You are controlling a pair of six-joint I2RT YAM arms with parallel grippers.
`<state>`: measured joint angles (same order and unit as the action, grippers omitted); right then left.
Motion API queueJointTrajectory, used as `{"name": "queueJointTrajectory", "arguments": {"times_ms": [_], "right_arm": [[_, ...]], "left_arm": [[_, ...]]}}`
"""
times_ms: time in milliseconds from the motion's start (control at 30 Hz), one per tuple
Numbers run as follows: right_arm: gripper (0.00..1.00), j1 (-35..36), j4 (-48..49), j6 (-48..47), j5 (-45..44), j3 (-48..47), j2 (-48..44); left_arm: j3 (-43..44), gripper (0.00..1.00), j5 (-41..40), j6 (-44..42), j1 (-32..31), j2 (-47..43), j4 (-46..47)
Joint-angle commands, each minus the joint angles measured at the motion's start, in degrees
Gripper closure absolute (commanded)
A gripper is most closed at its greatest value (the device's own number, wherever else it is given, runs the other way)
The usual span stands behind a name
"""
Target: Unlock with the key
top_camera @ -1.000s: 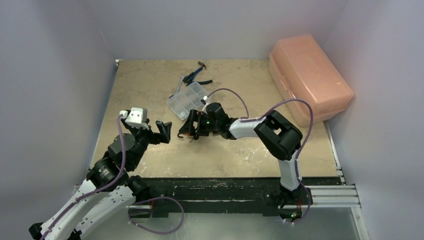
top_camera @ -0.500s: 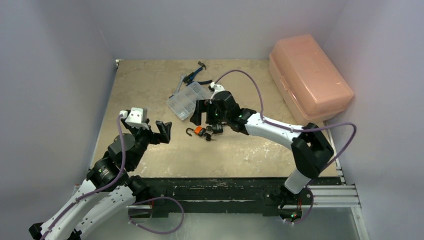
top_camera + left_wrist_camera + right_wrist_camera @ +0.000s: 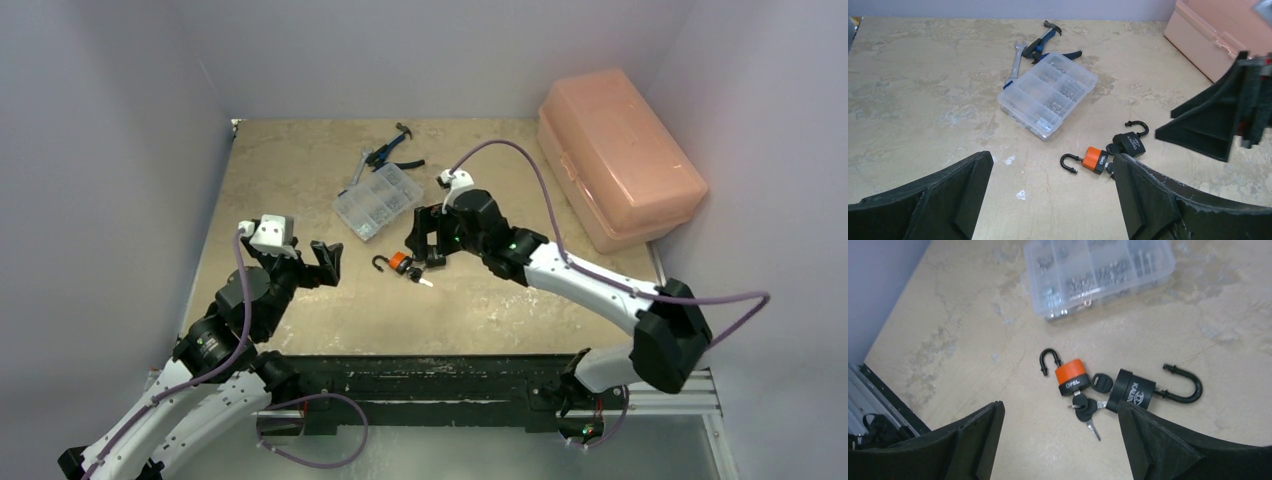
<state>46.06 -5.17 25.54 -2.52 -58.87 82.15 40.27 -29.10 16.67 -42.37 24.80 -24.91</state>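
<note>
Orange padlock (image 3: pixel 1072 375): lies flat mid-table (image 3: pixel 300 170), shackle hooked open, as the right wrist view shows plainly.
Black padlock (image 3: pixel 1132 390): just beside it, its shackle likewise swung free.
Keys (image 3: pixel 1086 407): black-headed bunch touching both bodies. One silver blade is all the top view shows.
Right gripper (image 3: pixel 1060 440): jaws spread wide above the locks, holding nothing.
Left gripper (image 3: pixel 1048 200): jaws apart and unladen, well short of the locks.
Clear organiser (image 3: pixel 1048 95): behind the locks.
Hammer (image 3: pixel 1047 31), wrench (image 3: pixel 1014 62), pliers (image 3: pixel 1058 54): beyond it, clearest from the left wrist.
Pink toolbox (image 3: pixel 620 150): far right, whole only from above.
</note>
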Motion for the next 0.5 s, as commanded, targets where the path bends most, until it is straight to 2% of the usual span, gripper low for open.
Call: {"name": "queueJointTrajectory", "arguments": {"times_ms": [0,167,267,467], "right_arm": [[0.08,-0.01,3.36,-4.88,-4.45,1.45,-10.45],[0.05,0.01,4.12,-6.31,-7.19,5.9,-24.49],[0.04,-0.01,0.52,-4.78,-11.6,7.36,-32.01],[0.01,0.01,0.09,-3.31,-14.48,13.77,-48.06]], "left_arm": [[0.99,0.01,-0.18,-1.36,0.45,0.13,1.2],[0.69,0.01,0.52,-1.5,0.34,-0.53,1.32],[0.38,0.01,0.76,-1.88,0.31,-0.29,2.91],[3.84,0.01,1.21,-5.51,0.35,4.34,7.36]]}}
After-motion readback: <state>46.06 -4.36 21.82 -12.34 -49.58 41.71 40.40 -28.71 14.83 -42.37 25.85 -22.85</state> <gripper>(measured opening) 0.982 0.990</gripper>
